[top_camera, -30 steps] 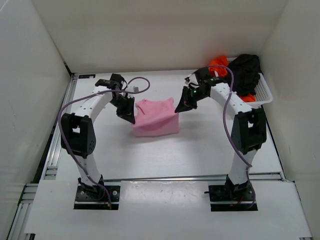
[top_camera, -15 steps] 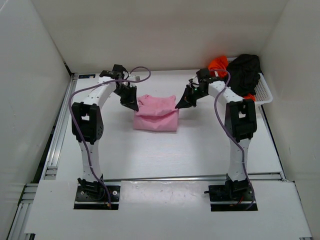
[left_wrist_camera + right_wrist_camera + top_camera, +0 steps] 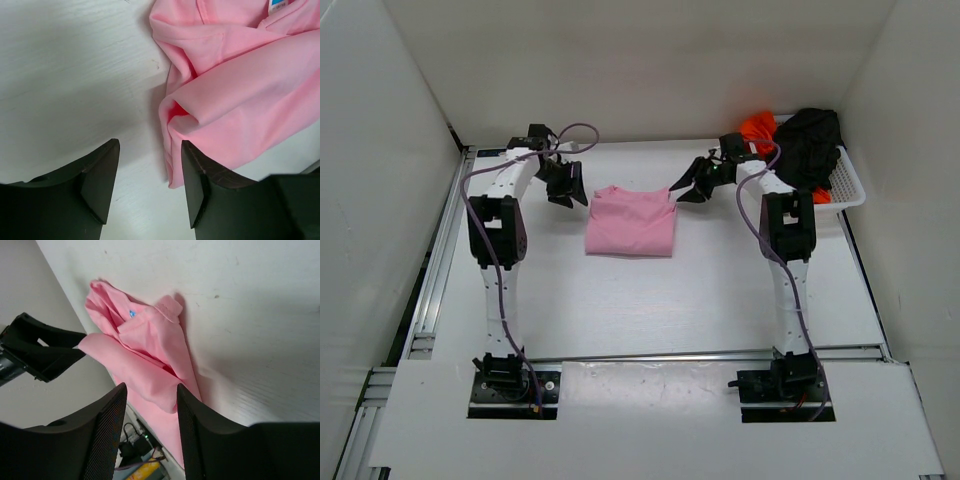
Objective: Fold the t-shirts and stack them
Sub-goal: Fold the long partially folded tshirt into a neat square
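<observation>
Overhead and both close wrist cameras share the pink t-shirt (image 3: 631, 221).

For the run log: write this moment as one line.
pink t-shirt folded on table; left hand open, empty; right hand open, empty; black t-shirt, orange t-shirt at basket

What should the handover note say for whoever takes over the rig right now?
Left gripper: open, empty, at the left edge of the pink t-shirt.
Right gripper: open, empty, off the shirt's far right corner.
Pink t-shirt: lies folded into a rough rectangle mid-table between the arms, with some wrinkles along its left edge.
Black t-shirt and orange-red t-shirt: unfolded, bunched together at the white basket on the far right.
Done: the pink shirt looks folded.
Left: fold the black and orange-red shirts, then stack all three.
</observation>
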